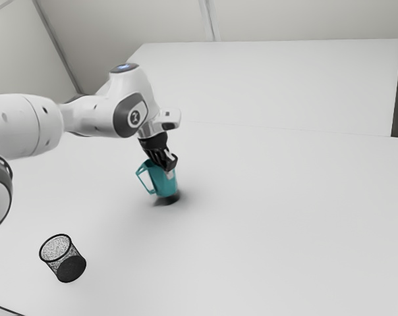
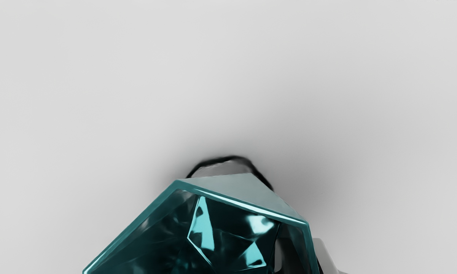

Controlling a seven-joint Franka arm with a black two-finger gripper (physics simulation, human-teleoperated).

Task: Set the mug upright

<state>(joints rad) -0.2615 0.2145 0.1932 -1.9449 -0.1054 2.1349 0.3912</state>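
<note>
In the exterior view I saw the mug (image 1: pixel 163 184) at the far side of the mesh holder (image 1: pixel 62 258) and to its right, mouth up and upright or very nearly so, its handle (image 1: pixel 145 178) toward the exterior view's left. The gripper (image 1: pixel 167 170) was down at the mug's rim, and a dark shadow (image 1: pixel 176 197) lay on the surface (image 1: pixel 265 224) right under the base; I couldn't tell whether the base touched. In the wrist view I looked down into the open mouth, with one finger (image 2: pixel 289 255) inside the mug and the other (image 2: pixel 325 253) outside, so I judged the gripper closed on the wall, parted only by its thickness. To me that put the job at the setting-down stage. What it called for next was making sure the base sat flat, easing down if any gap remained, and only then letting go; opening over a gap risked a tip.
</note>
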